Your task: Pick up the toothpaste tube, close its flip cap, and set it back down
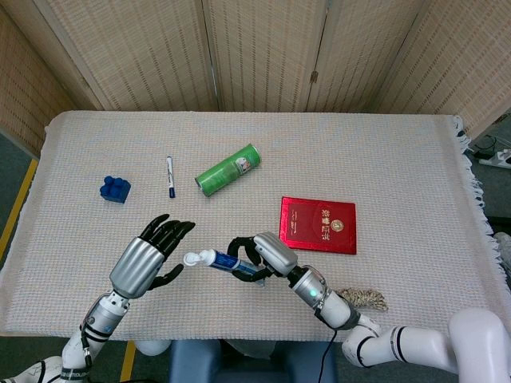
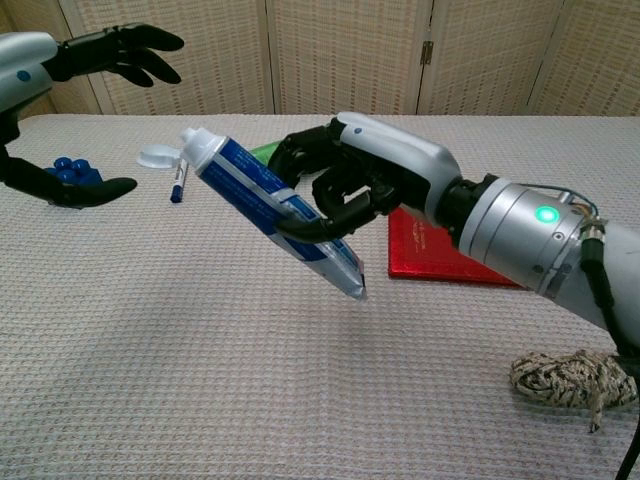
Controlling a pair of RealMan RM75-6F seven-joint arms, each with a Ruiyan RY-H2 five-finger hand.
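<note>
- The right robot hand [image 2: 345,185] is clamped around the middle of the toothpaste tube [image 2: 270,205], holding it in the air above the surface [image 2: 200,360], tilted with the cap end up and toward the robot's left.
- The left robot hand [image 1: 156,251] holds nothing; its fingers are spread apart and it sits just beside the cap end, palm facing the tube.
- Picking up looks done: the tube is clear of the cloth in the chest view.
- The flip cap [image 2: 160,155] is not yet closed; its white lid hangs open to the side of the nozzle.
- What remains, as I judge it: the left robot hand has to press the lid down onto the nozzle, then the right one has to lay the tube back on the surface.
- The red booklet [image 1: 318,225] and green can [image 1: 229,169] lie apart from the work.
</note>
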